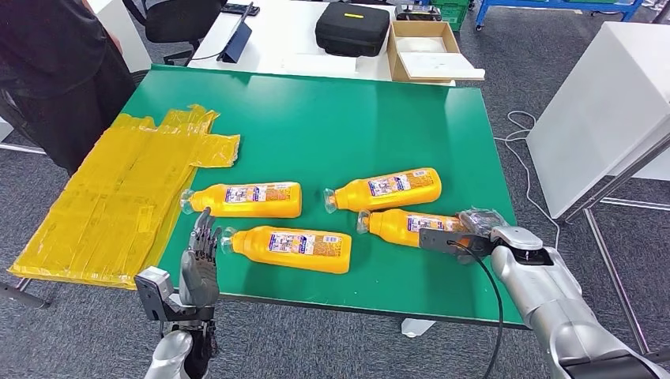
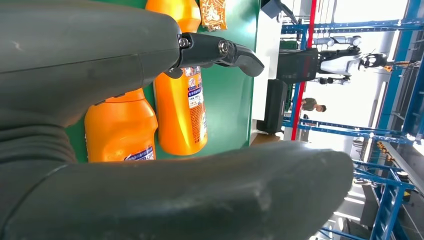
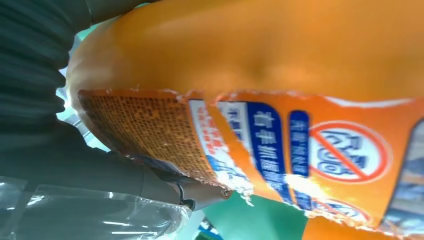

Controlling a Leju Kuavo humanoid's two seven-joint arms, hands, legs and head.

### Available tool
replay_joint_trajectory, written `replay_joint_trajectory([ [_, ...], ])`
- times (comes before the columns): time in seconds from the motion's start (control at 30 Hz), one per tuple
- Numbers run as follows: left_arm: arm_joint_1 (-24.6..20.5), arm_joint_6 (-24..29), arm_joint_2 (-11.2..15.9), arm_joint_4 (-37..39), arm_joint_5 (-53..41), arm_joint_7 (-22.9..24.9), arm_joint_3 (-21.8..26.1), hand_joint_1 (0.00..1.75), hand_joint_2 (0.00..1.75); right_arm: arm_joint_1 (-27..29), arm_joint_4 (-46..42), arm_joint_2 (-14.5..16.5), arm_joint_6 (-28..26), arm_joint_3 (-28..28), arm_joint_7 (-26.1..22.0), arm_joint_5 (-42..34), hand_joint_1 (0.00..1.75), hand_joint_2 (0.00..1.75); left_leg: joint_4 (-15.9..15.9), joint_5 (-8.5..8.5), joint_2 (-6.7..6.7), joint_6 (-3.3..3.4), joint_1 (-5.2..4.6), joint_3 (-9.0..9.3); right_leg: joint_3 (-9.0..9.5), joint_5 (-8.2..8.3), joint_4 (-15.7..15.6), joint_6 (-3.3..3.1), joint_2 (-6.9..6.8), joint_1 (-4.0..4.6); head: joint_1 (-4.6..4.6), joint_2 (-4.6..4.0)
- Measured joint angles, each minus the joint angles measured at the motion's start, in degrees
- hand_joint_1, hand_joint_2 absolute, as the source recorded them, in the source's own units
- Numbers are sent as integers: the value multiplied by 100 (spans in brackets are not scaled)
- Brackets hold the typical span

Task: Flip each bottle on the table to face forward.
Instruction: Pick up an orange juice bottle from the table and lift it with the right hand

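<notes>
Green tabletop (image 1: 332, 118), yellow plastic sheet (image 1: 118, 205) draped over its left edge. Four orange bottles lying flat near the front edge, necks to the left: far left (image 1: 245, 200), near left (image 1: 292, 249), far right (image 1: 387, 189), near right (image 1: 407, 225). Likely light, rigid yet slightly squeezable, smooth and slippery; best taken mid-body, across the label. Right hand (image 1: 458, 237) wrapped around the near right bottle's base. Left hand (image 1: 201, 253) released, fingers apart, raised well above the table near its front left edge.
</notes>
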Motion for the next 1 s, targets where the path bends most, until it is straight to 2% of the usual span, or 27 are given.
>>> replay_joint_trajectory([
  [0.2,74,-120,16,-87,37,0,64,0,0,153,-627,-173,403,29,-145,-516,175,175,1,3,-7,2,-1,-15,-12,2,1,2,-3,0,-1,0],
  [0.33,111,-212,32,-161,3,0,143,0,175,335,-1335,-367,580,-3,-146,-961,175,175,1,3,-13,2,-1,-30,-24,1,2,3,-7,-1,-1,0],
  [0.43,110,-230,51,-232,-82,0,251,0,175,659,-2303,-550,828,-207,-47,-1438,175,175,2,3,-17,2,-1,-42,-36,1,2,3,-10,-1,-1,0],
  [0.53,104,-238,70,-268,-115,0,333,0,175,939,-3093,-658,983,-438,58,-1572,175,175,1,2,-17,2,-1,-51,-47,1,2,3,-9,-1,-2,0],
  [0.8,101,-280,91,-323,-155,0,396,0,175,1216,-3857,-755,976,-663,49,-1608,175,175,1,3,-15,2,-1,-56,-53,1,1,3,-8,-1,-1,0],
  [0.87,99,-301,91,-374,-216,0,411,0,87,1285,-4004,-746,928,-752,-17,-1671,175,175,1,3,-16,2,-1,-56,-53,1,2,3,-9,-1,0,0],
  [0.93,83,-343,93,-448,-261,1,446,0,87,1351,-4203,-723,914,-879,-65,-1761,175,175,1,3,-16,2,-1,-58,-53,2,2,3,-9,-1,-1,0],
  [1.0,42,-420,96,-540,-245,17,493,0,175,1364,-4359,-684,913,-1017,-77,-1808,175,175,1,3,-16,2,-1,-59,-53,2,3,4,-9,-1,-1,0],
])
